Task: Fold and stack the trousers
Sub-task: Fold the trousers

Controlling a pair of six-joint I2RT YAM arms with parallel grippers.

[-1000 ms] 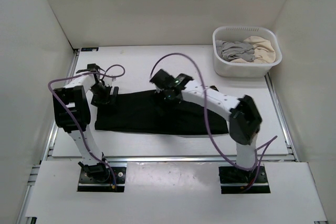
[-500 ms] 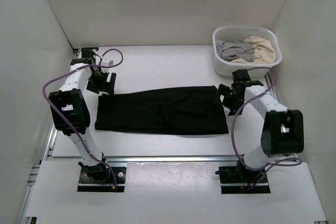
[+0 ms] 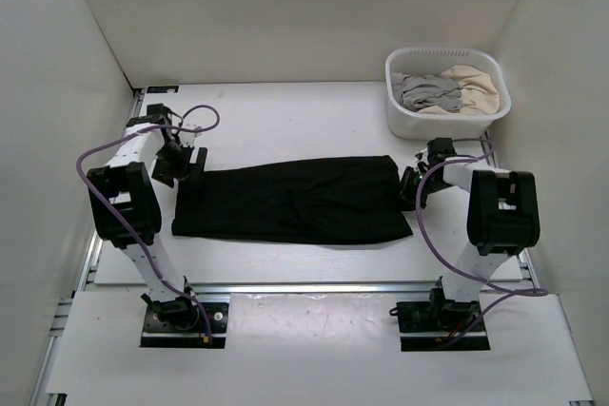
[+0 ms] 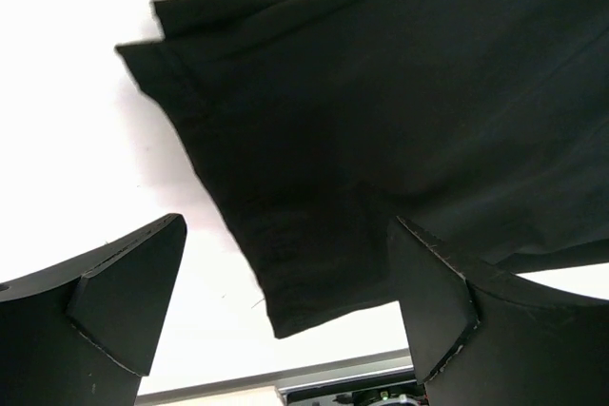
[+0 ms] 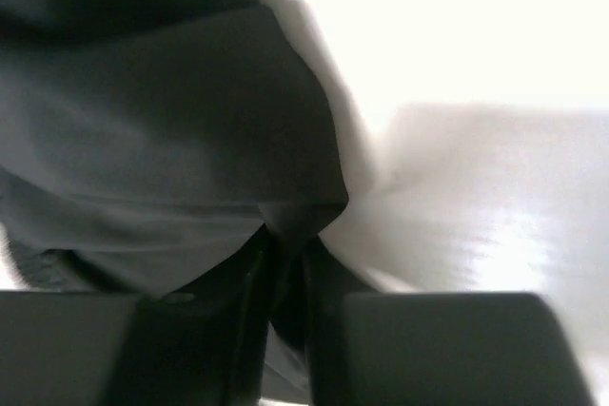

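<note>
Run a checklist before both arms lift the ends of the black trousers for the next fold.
1. Right gripper shut on the trousers: ok. A fold of the right end is pinched between its fingers.
2. Left gripper holding the left end: not ok. Its jaws are wide open and the cloth's corner lies below them, ungrasped.
3. Trousers flat on the table: ok. They form one long band with no bunching.
4. Number of layers the right gripper holds: cannot tell, the view is blurred.
5. Basket of grey and beige garments apart from the trousers: ok.
</note>
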